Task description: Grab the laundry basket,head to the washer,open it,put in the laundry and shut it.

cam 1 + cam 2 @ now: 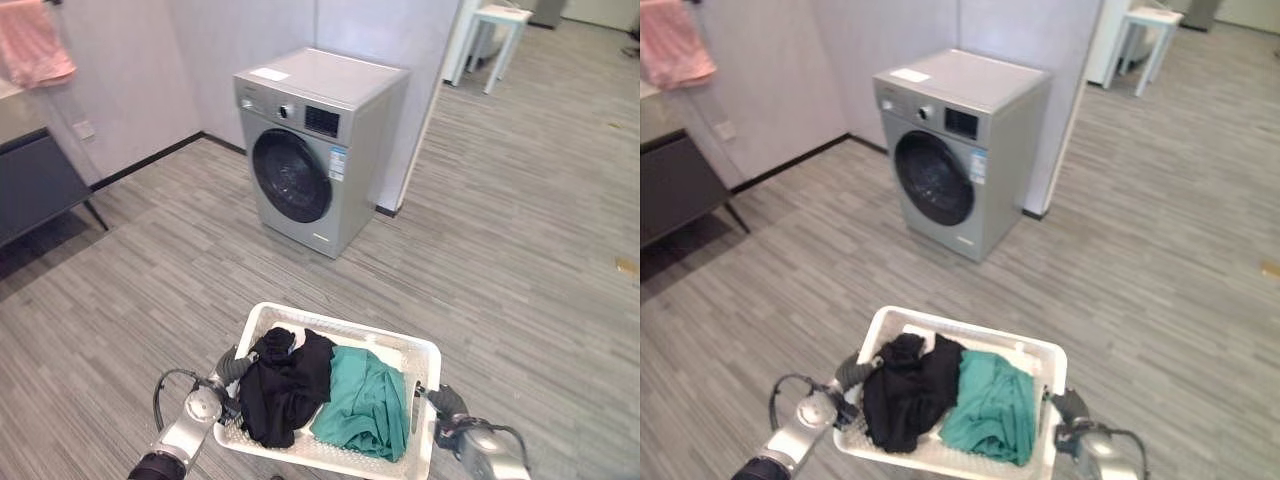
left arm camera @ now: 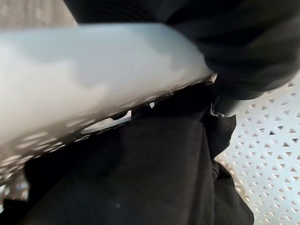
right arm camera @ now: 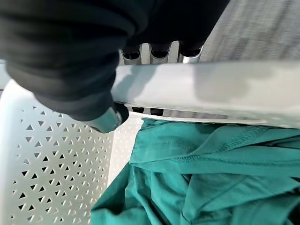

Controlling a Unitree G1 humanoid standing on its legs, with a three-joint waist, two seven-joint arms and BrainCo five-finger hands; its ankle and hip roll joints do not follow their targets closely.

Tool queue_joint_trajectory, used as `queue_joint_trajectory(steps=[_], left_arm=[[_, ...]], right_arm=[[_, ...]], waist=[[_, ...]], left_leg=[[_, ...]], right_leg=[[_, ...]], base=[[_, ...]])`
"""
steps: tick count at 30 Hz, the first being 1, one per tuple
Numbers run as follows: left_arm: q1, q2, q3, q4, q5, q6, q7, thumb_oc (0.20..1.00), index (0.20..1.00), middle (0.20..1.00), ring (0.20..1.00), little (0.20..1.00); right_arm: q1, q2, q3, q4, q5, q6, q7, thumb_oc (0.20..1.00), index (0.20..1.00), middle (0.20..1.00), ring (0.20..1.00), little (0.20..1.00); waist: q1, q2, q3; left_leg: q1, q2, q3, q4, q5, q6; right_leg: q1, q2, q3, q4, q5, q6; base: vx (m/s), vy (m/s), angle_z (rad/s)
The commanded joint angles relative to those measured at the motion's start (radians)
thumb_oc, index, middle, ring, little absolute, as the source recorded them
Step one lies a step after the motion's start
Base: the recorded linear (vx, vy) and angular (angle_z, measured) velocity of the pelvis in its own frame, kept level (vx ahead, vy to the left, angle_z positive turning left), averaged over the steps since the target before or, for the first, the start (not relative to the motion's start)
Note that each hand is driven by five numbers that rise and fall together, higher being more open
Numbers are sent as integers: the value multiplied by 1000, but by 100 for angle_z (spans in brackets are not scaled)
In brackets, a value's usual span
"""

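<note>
Left eye view: the white perforated plastic laundry basket (image 1: 400, 352) is carried low in front, between both arms, holding a black garment (image 1: 283, 385) and a teal garment (image 1: 365, 403). The left hand (image 1: 232, 367) and right hand (image 1: 446, 402) sit at opposite side rims. The silver front-loading washer (image 1: 315, 145), round dark door closed, stands well ahead on the grey plank floor (image 1: 520, 230).

Right eye view: the same layout, with a white table (image 1: 1150, 40) in the far corner.

Left wrist view: the dark ribbed cover lies over the basket rim, black cloth beneath. The fingers are closed on the rim.

Right wrist view: silver fingers (image 3: 160, 50) curl over the rim beside the thumb, gripping the basket, a detail the eye views do not resolve.

Handling: the basket appears stiff and light; its contents are soft. Hold both rims and keep it level.
</note>
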State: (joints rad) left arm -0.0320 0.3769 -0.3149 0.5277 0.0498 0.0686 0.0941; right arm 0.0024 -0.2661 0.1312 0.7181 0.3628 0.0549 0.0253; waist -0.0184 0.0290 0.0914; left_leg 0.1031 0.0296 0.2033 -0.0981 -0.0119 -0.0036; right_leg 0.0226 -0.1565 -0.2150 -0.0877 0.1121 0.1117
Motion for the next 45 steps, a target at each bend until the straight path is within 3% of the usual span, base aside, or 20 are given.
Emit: queue_joint_trajectory(steps=[1, 9, 12, 14, 17, 20, 24, 25, 26, 27, 31, 34, 35, 36, 37, 38, 39, 40, 42, 45], left_arm=[[-62, -25, 68, -29, 9, -49, 24, 200, 200, 200, 200, 200], [-75, -19, 59, -56, -16, -52, 26, 200, 200, 200, 200, 200], [-123, -9, 48, -71, -24, -62, 37, 200, 200, 200, 200, 200], [-136, -8, 48, -101, -21, -66, 32, 200, 200, 200, 200, 200], [-131, -8, 50, -123, -20, -66, 33, 200, 200, 200, 200, 200], [-147, 3, 44, -148, -10, -54, 17, 200, 200, 200, 200, 200], [-147, 4, 44, -149, -10, -54, 17, 200, 200, 200, 200, 200], [-136, 12, 52, -138, 5, -41, 10, 200, 200, 200, 200, 200], [-127, 11, 56, -129, 5, -43, 6, 200, 200, 200, 200, 200], [-113, 11, 63, -124, 0, -47, 1, 200, 200, 200, 200, 200], [-116, 4, 60, -124, 16, -48, -8, 200, 200, 200, 200, 200], [-147, -14, 28, -104, 45, -55, -7, 200, 200, 200, 200, 200], [-156, -34, 11, -89, 45, -61, -4, 200, 200, 200, 200, 200], [-156, -34, 11, -89, 45, -61, -3, 200, 200, 200, 200, 200], [-161, -43, 5, -75, 42, -63, 0, 200, 200, 200, 200, 200], [-153, -45, 2, -82, 22, -60, -9, 200, 200, 200, 200, 200], [-153, -44, 2, -82, 22, -59, -9, 200, 200, 200, 200, 200], [-148, -40, 5, -91, 15, -58, -9, 200, 200, 200, 200, 200], [-140, -37, 15, -94, 8, -58, 0, 200, 200, 200, 200, 200], [-125, -35, 30, -110, -4, -53, -2, 200, 200, 200, 200, 200]], right_arm=[[48, -7, 37, 12, -9, -3, 36, 200, 200, 200, 200, 200], [41, -34, 23, -119, -8, -20, 9, 200, 200, 200, 200, 200], [16, -59, 9, -143, -2, -32, -18, 200, 200, 200, 200, 200], [24, -76, -15, -179, -3, -33, -33, 200, 200, 200, 200, 200], [25, -81, -33, -189, -17, -24, -45, 200, 200, 200, 200, 200], [30, -75, -60, -216, -6, -21, -39, 200, 200, 200, 200, 200], [30, -75, -60, -216, -6, -20, -39, 200, 200, 200, 200, 200], [19, -66, -52, -206, 17, -26, -24, 200, 200, 200, 200, 200], [24, -67, -52, -206, 28, -30, -20, 200, 200, 200, 200, 200], [31, -68, -51, -211, 39, -39, -17, 200, 200, 200, 200, 200], [41, -65, -49, -200, 40, -42, -14, 200, 200, 200, 200, 200], [73, -66, -60, -206, 52, -46, -12, 200, 200, 200, 200, 200], [101, -70, -65, -212, 66, -52, -5, 200, 200, 200, 200, 200], [101, -70, -65, -212, 66, -52, -5, 200, 200, 200, 200, 200], [105, -72, -69, -210, 81, -56, -4, 200, 200, 200, 200, 200], [120, -81, -81, -212, 114, -62, -11, 200, 200, 200, 200, 200], [120, -81, -81, -212, 114, -62, -11, 200, 200, 200, 200, 200], [117, -84, -81, -211, 122, -64, -19, 200, 200, 200, 200, 200], [102, -94, -72, -202, 122, -67, -27, 200, 200, 200, 200, 200], [92, -101, -63, -203, 112, -60, -32, 200, 200, 200, 200, 200]], waist=[[-12, 35, 0], [-8, 10, 22], [-6, -19, 64], [-15, -24, 64], [-9, -15, 64], [-22, -2, 69], [-19, -4, 67], [-58, 21, 99], [-69, 20, 103], [-82, 18, 105], [-108, 12, 98], [-145, 14, 82], [-161, 24, 59], [-162, 21, 57], [-175, 30, 45], [-176, 15, 49], [-178, 13, 46], [-168, 5, 55], [-143, -12, 68], [-112, -35, 78]], left_leg=[[-20, 69, 15, 16, -3, -42], [-68, 71, -19, 26, 8, -45], [-201, 80, -36, 212, -42, -56], [-247, 105, 15, 304, -91, -57], [-248, 84, 20, 374, -158, -14], [-204, 27, 3, 347, -185, 55], [-205, 25, 6, 346, -185, 56], [-83, -18, -1, 259, -184, 88], [-46, -32, -7, 224, -171, 81], [15, -54, -19, 165, -178, 75], [113, -77, -58, 124, -227, 55], [169, -76, -83, 137, -248, 36], [175, -52, -82, 203, -204, -7], [173, -55, -83, 203, -201, -7], [161, -20, -70, 276, -133, -51], [25, 71, -41, 605, 29, -93], [18, 69, -44, 609, 30, -93], [-36, 89, -46, 735, 75, -95], [-105, 123, -37, 889, 98, -86], [-181, 182, -1, 858, 38, -49]], right_leg=[[57, -51, 59, 13, -88, 27], [44, -48, 41, 7, -84, 26], [21, -69, 20, 14, -77, 24], [27, -91, -13, 9, -80, 33], [42, -137, -17, 65, -80, 45], [-34, -164, 47, 335, -77, 6], [-42, -167, 52, 344, -81, 7], [-211, -50, 72, 569, -111, -17], [-249, -1, 73, 557, -131, -19], [-299, 44, 25, 432, -128, -15], [-354, 83, -33, 148, -45, 17], [-350, 96, 32, 131, -15, 20], [-302, 117, 48, 162, -5, -10], [-303, 114, 48, 159, -2, -10], [-282, 133, 45, 171, -7, -27], [-205, 150, 46, 163, -36, -74], [-208, 148, 44, 161, -33, -75], [-176, 163, 47, 146, -45, -101], [-126, 184, 70, 122, -71, -131], [-76, 173, 100, 124, -108, -136]], base=[[33, 5, 7], [-5, 2, 16], [-149, 27, 36], [-19, 175, 68], [150, 316, 59], [195, 377, -4], [97, 134, 12], [426, 439, 19], [665, 481, 10], [481, 80, -34], [484, -33, 17], [471, -92, 84], [498, -146, 63], [486, -189, 90], [413, -298, 89], [411, -298, 97], [331, -295, 71], [160, -155, 32], [257, -197, -43], [241, -53, -70]])
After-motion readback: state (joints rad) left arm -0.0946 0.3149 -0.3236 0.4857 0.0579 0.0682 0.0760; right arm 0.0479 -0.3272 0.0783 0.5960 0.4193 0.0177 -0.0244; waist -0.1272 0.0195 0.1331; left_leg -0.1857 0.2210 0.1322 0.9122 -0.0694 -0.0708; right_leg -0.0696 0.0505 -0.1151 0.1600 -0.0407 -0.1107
